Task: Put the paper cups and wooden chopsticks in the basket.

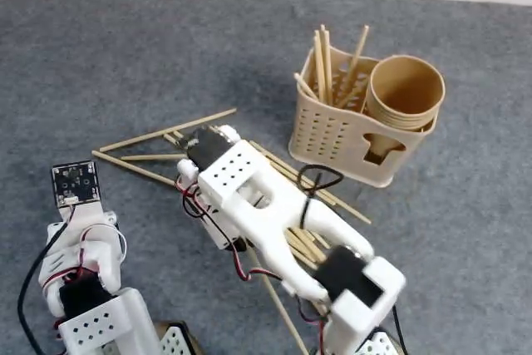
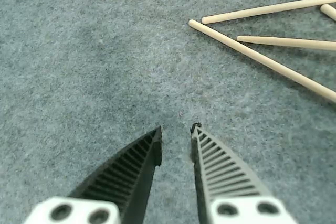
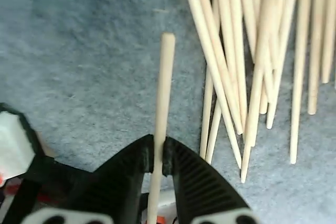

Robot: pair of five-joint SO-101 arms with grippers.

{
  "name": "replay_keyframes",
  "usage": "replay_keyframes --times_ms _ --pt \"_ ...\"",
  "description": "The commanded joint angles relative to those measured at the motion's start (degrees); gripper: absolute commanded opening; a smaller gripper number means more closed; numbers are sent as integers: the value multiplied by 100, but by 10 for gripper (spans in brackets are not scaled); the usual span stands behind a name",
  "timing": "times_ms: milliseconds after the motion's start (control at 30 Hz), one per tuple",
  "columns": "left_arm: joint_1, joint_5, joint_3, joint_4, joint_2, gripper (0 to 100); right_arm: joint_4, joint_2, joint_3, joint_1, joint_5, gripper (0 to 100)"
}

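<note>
One camera looks down from overhead on the whole grey mat [image 1: 100,64] and the basket [image 1: 332,135]. The wrist cameras sit close above the mat, each sharing the loose chopsticks [image 1: 162,133] with it.

No legible text, numbers, labels or signs in any view. The small circuit board [image 1: 76,184] toward the left of the high view may carry fine print, but it is too small to read. The basket [image 1: 332,135] wall shows perforations and a shaped cut-out, with no lettering.
</note>
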Motion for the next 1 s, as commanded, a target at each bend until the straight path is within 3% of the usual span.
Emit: replay_keyframes --times_ms 0,600,800,967 --pt "-13 44 -13 -88 -48 109 101 -954 -119 13 62 4" --pt "-13 44 -13 -88 -48 109 -1156 -3336 901 1015 26 4" --pt "-13 44 -13 -97 -48 109 -1974 -4418 1771 1051 -993 4" --pt "92 44 -13 -79 -48 109 -3257 -5393 3029 1051 -1389 4"
